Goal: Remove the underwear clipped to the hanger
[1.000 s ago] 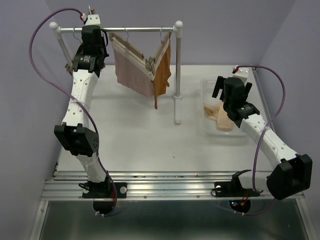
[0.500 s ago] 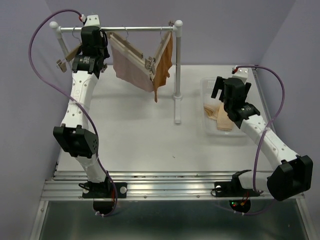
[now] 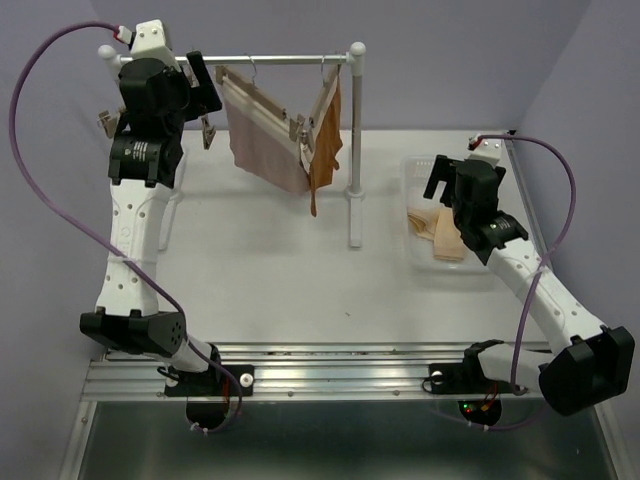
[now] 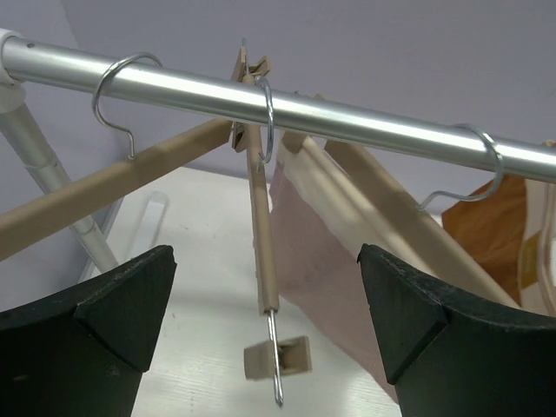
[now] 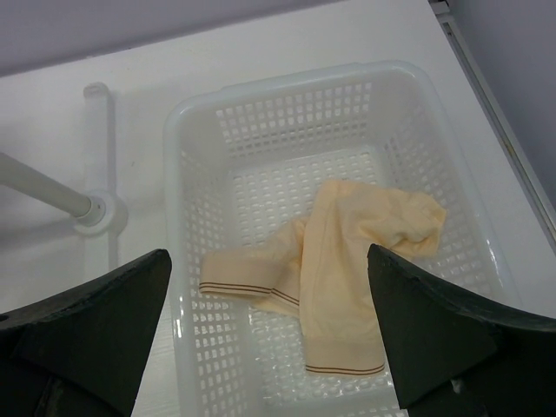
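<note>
- Step in hand: one of three done, and the second brief is judged to be next.
- The cream brief (image 5: pixel 347 261) is lying loose in the white basket (image 5: pixel 287 82) on the counter (image 3: pixel 260 270), to the right of the rack.
- The pink brief (image 3: pixel 262 145) and the rust brief (image 3: pixel 322 150) are both clipped to wooden hangers on the rail (image 3: pixel 280 59), side by side and touching at the lower edge.
- The left pincer (image 4: pixel 265 261) is held up at the rail's left end, fingers spread wide, with nothing gripped. A bare hanger (image 4: pixel 259 234) with an unloaded clip (image 4: pixel 278 357) is centred in its view, and the pink fabric sits just to the right.
- The right pincer (image 5: pixel 269 259) is parked over the basket, fingers apart and empty.
- Next move, as judged: the left pincer is to be shifted right onto the pink fabric below its clips, closed on the cloth, then drawn down and away so the clips release.
- Care is needed, since the hangers swing freely on their hooks.
</note>
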Controlling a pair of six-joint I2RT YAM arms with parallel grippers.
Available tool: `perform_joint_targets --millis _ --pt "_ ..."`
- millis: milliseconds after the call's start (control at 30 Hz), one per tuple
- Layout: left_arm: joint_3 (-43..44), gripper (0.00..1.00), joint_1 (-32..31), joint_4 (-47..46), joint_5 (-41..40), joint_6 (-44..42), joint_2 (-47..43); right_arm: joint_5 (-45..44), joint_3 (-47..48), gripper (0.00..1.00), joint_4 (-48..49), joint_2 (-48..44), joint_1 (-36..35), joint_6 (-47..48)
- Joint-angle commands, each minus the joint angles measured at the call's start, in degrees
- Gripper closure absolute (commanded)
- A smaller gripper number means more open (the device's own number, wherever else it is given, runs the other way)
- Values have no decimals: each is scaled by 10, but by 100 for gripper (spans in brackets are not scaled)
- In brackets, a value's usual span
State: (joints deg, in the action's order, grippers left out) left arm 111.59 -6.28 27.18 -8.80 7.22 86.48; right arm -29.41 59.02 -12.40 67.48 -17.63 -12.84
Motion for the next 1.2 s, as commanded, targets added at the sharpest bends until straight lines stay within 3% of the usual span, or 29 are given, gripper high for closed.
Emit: perform_joint_targets --millis 0,167,433,833,1167 --pt "-20 1 1 -35 35 32 -48 8 -8 0 25 -25 3 8" --pt "-44 1 -11 -53 81 59 -84 11 -12 0 25 -31 3 9" --pt "-27 1 -58 -46 74 91 -57 16 -17 0 26 -38 3 7" --pt "92 1 -130 15 -48 136 68 8 -20 0 26 -39 3 10" --pt "173 1 -143 54 -92 150 166 -6 -25 0 34 -43 3 19"
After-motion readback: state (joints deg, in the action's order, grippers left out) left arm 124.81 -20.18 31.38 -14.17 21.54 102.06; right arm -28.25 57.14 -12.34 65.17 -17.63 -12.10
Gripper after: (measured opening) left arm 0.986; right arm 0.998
